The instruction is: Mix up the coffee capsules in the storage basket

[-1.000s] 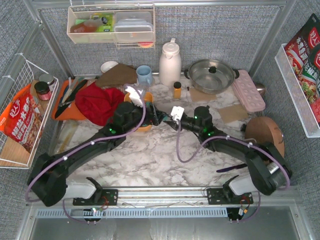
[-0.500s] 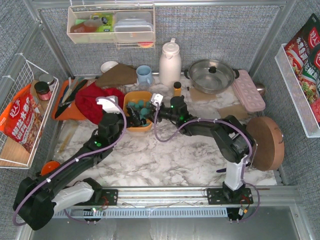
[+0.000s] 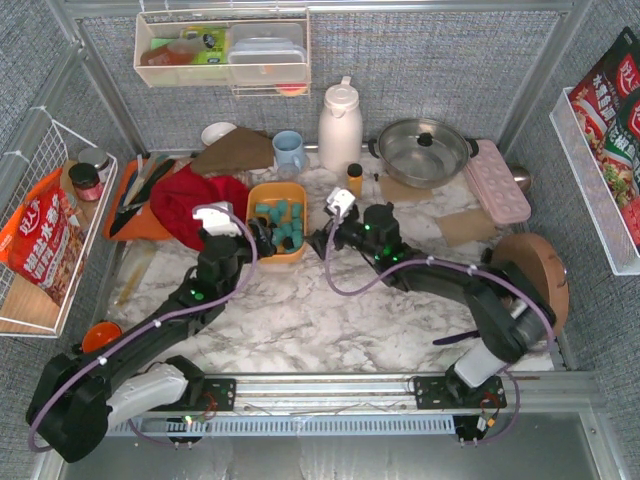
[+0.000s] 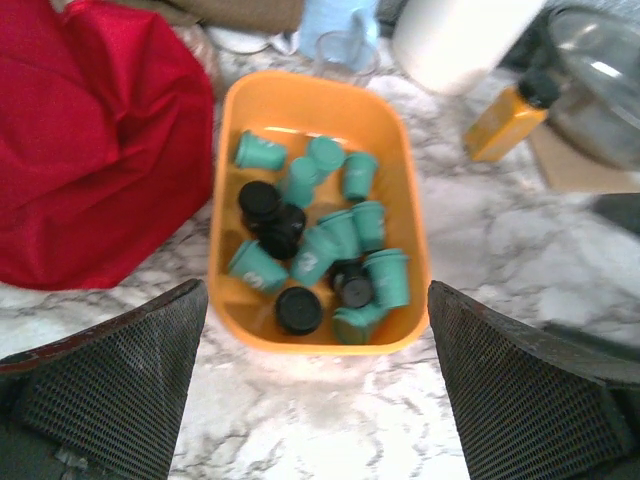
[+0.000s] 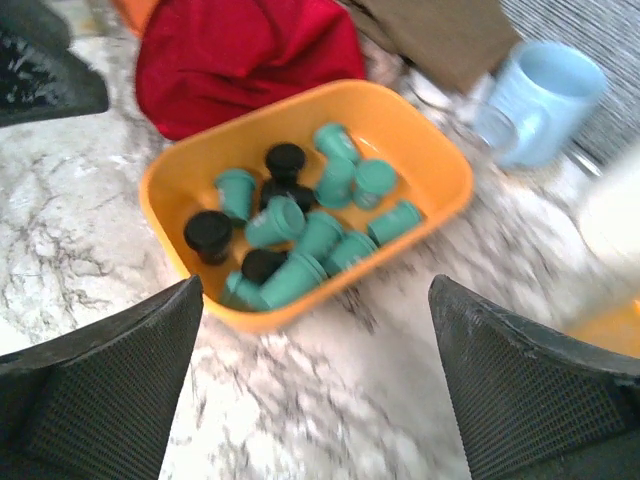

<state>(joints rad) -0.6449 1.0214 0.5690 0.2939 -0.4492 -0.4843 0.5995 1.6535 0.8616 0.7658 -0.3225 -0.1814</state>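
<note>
The orange-yellow storage basket (image 3: pixel 252 222) sits on the marble table, left of centre. Inside lie the coffee capsules (image 3: pixel 279 217), mostly teal with a few black, jumbled on their sides. My left gripper (image 3: pixel 262 238) hovers at the basket's near-left edge, open and empty. My right gripper (image 3: pixel 320 242) is just right of the basket, also open and empty. The left wrist view shows the basket (image 4: pixel 228 130) and capsules (image 4: pixel 320 240) ahead of the left gripper (image 4: pixel 315 300). The right wrist view, blurred, has the basket (image 5: pixel 300 312) and capsules (image 5: pixel 300 235) ahead of the right gripper (image 5: pixel 315 295).
A red cloth (image 3: pixel 198 205) lies against the basket's left side, over an orange cutting board (image 3: pixel 135 215). Behind stand a blue mug (image 3: pixel 289 150), an amber bottle (image 3: pixel 354 180), a white thermos (image 3: pixel 340 125) and a pot (image 3: pixel 425 150). A pink egg tray (image 3: pixel 497 180) is at right.
My right gripper has opened and drawn back to the right, away from the basket. My left arm has pulled back to the near left, its gripper staying open. The capsules now lie uncovered.
</note>
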